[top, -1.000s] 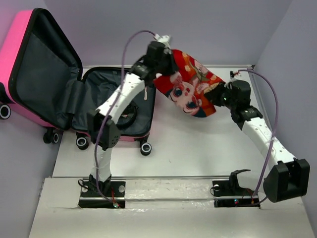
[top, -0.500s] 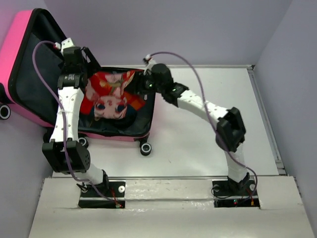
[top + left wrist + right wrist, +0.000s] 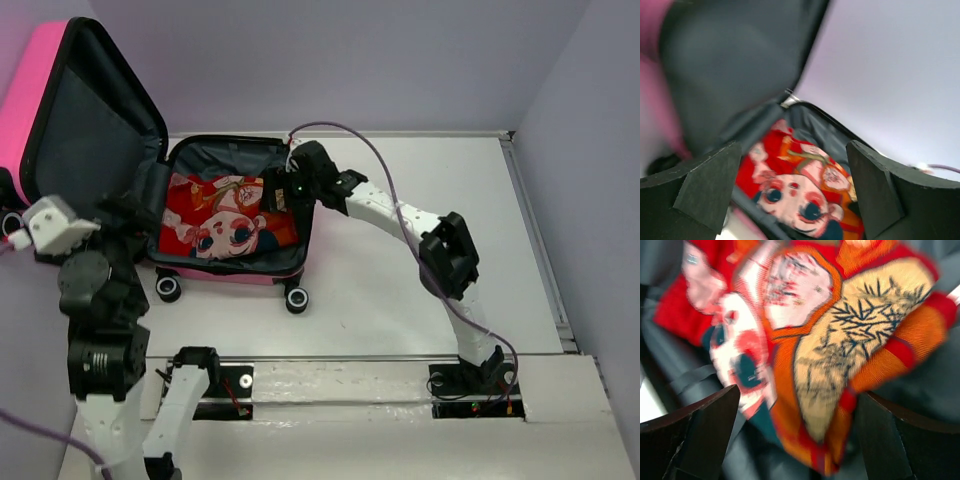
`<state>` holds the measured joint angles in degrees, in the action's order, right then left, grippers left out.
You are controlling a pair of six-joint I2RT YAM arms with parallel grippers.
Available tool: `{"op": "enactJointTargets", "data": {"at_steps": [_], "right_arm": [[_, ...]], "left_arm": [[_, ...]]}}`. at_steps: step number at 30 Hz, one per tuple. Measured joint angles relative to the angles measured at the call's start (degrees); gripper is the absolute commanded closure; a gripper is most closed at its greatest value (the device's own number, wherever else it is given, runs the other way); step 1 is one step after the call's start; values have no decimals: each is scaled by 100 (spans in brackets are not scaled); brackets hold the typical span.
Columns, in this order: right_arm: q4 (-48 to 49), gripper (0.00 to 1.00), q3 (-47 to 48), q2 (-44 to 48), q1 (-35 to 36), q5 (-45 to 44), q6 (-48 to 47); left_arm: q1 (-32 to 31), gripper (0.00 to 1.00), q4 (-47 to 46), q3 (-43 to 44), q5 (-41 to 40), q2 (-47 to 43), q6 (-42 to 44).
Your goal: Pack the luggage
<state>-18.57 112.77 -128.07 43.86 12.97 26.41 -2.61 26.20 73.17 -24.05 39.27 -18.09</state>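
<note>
Luggage [image 3: 95, 130]: lies open at the far left of the table [image 3: 400, 260]. The base is flat, and the lid stands up and leans left toward the wall, so the base is open from above.
Cloth [image 3: 225, 225]: red, with a cartoon print. It is spread in the base and covers most of the grey lining. Its right end is bunched in orange and yellow folds.
Right gripper [image 3: 797, 392]: reaches in over the right rim of the base. The jaws are wide apart, one to each side of the bunched end, which lies below them. No pinch shows, so it holds nothing.
Left gripper [image 3: 794, 150]: sits high at the near left, outside the luggage and pointing into it. The jaws are wide apart with nothing between them.
Why so: the upright lid keeps the base open for loading. The left arm stands off, likely to leave the right arm room over the base.
Step (judged): the cloth is in, and neither gripper grips it.
Progress (judged): packing is largely done, but the lid is not yet shut.
Next (judged): the right arm must clear the rim. Then the lid has to come down over the base.
Risk (judged): the bunched folds near the right rim may catch in the closing edge.
View quality: both wrist views are smeared, so fine contact cannot be told.
</note>
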Motion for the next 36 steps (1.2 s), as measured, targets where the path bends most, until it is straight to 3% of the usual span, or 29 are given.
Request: {"op": "enactJointTargets", "data": {"at_steps": [4,9,13,22,27,30,33,35,36], "right_arm": [[-133,2,-76,833,-2,-238,-271],[-85,3,-92,1825,-33,-352,-560],[81,3,-570,2494,-37,-304,-763],[505,0,-3064,2997,-39,-201,-1045],[634,0,-3515,2970,-61,-205,-1102],[807,0,-3602,2957,-142,-203,-1095],[1088,0,-3611,2778,-286,-173,-1025],[1239,1,-3593,2579,-337,-94,-966],[1298,8,-3565,2358,-385,-48,-942]], "left_arm": [[0,1,350,-402,-1333,-1086,-127],[-20,1,485,-1397,-2868,-1141,-168],[-7,1,-96,-2291,-3694,-872,446],[713,1,-1231,-1956,-4113,896,1147],[962,7,-1576,-1510,-4109,1843,1325],[1185,28,-1670,-1432,-4083,2124,1338],[1342,44,-1725,-1432,-4030,2208,1357],[1408,64,-1827,-1447,-4009,2205,1410],[1436,71,-1875,-1458,-3998,2192,1416]]}}
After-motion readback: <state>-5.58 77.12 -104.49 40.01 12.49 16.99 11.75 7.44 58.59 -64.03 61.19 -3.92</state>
